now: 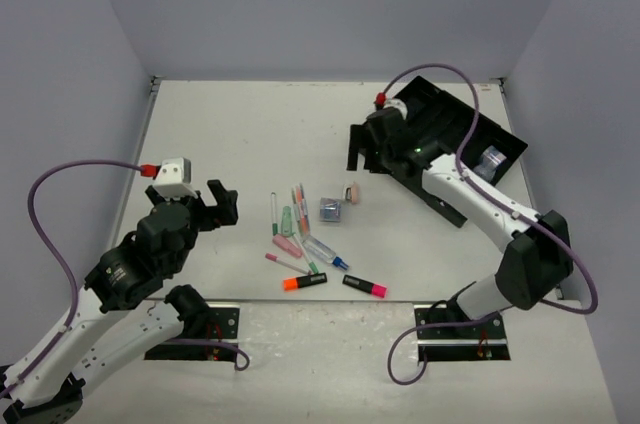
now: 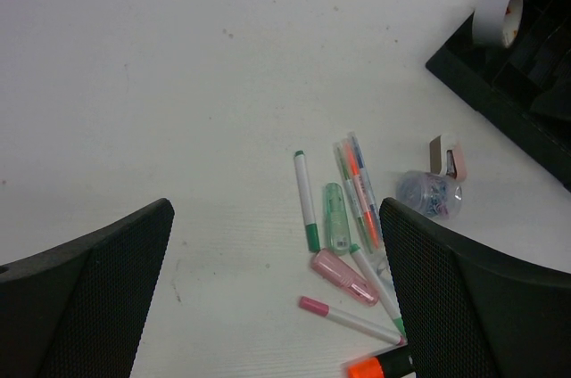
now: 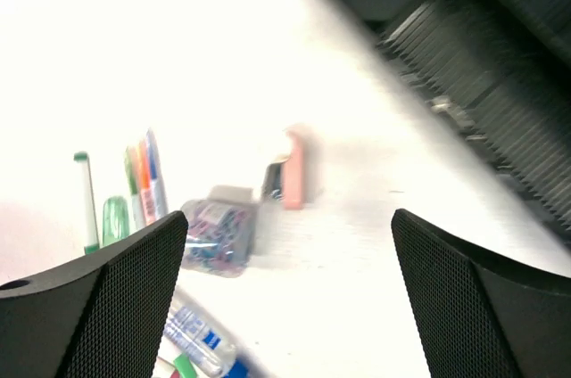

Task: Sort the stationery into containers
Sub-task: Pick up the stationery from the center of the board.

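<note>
The stationery lies in a loose pile at the table's middle: several thin pens, a shiny cube, a pink eraser, an orange-ended highlighter and a pink-ended highlighter. The black divided tray lies at the far right and holds another shiny cube. The left wrist view shows a grey tape ring in the tray. My left gripper is open and empty, left of the pile. My right gripper is open and empty, at the tray's left end, above the eraser and cube.
A pink capped item, a pale green one and a blue-and-white tube lie in the pile. Grey walls close the table at the back and both sides. The right arm reaches over the tray's near side.
</note>
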